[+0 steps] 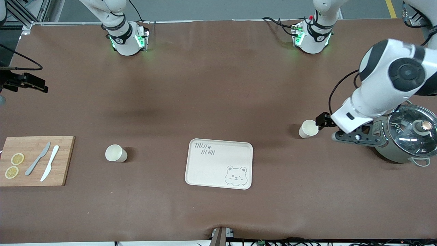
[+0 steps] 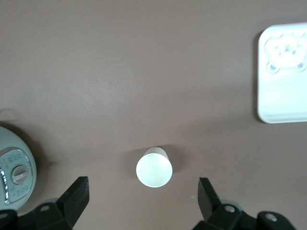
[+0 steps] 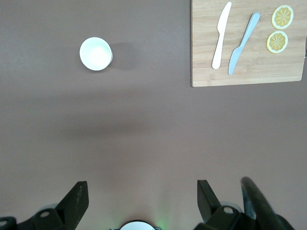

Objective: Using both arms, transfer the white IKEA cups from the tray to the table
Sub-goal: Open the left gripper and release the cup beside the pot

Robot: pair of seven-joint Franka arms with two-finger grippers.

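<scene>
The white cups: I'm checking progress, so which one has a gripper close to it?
The white cup toward the left arm's end, beside the pot; the open left gripper is at it.

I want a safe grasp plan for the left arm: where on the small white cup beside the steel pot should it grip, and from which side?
Grip the small cream-white handleless cup across its round wall near the open rim, coming down from above. It stands upright, apart from the glass-lidded steel pot, and the open left hand already hangs over it.
</scene>
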